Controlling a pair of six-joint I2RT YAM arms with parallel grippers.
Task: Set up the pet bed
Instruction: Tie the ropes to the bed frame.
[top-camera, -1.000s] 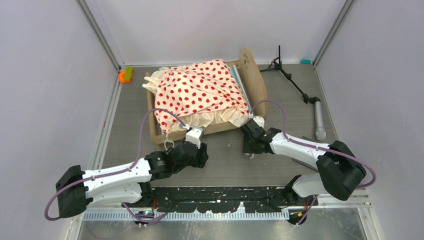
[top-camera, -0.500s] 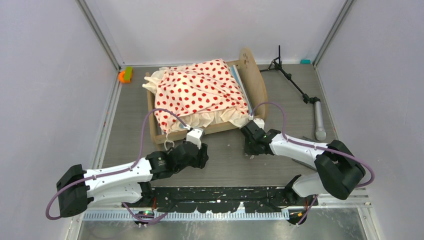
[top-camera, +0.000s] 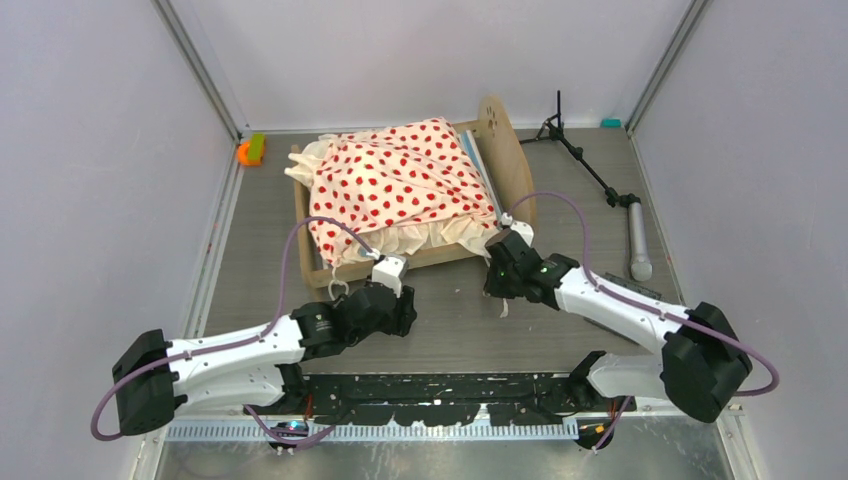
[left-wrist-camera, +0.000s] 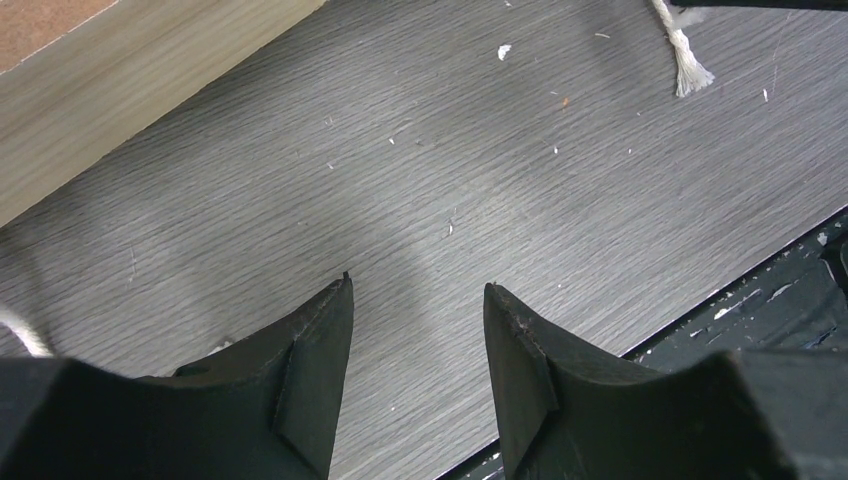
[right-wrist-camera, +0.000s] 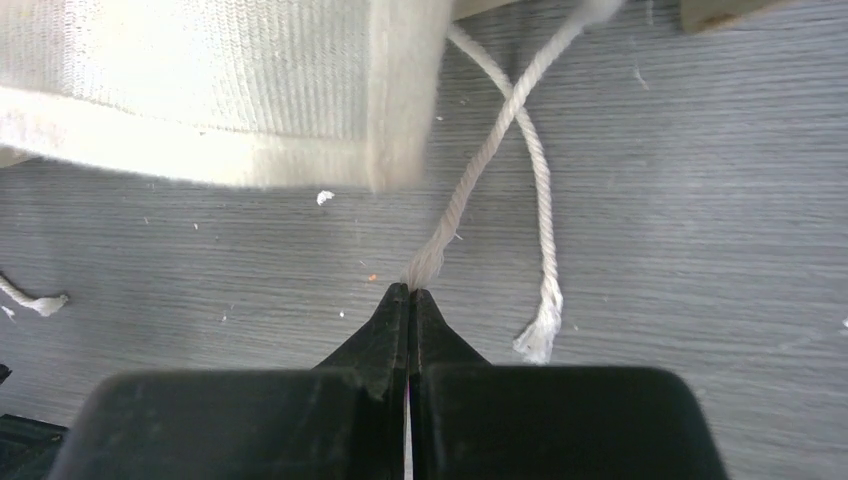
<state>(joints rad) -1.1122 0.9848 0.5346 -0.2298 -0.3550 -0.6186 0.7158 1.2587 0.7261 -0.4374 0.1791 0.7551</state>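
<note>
Grey wood-grain counter (top-camera: 450, 320) between white walls (top-camera: 420, 50) carries the pet bed (top-camera: 505, 150) at its far middle, with spotted bedding (top-camera: 395, 185) heaped over the frame (left-wrist-camera: 120, 90). Right pincer (right-wrist-camera: 410, 295) is pinched fully together on a white cord (right-wrist-camera: 480, 160) hanging at the bedding's near right corner, probably to tug or tie it. Left pincer (left-wrist-camera: 418, 300) hovers half open and empty just near of the frame, likely waiting.

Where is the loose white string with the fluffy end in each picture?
Top external: the loose string lies mid-picture, on the near side of the pet bed.
Left wrist: its fluffy end is at the top right.
Right wrist: the loose string is right of middle, beside the right gripper, which pinches the other string.
Shared landmark: the grey table.
</note>
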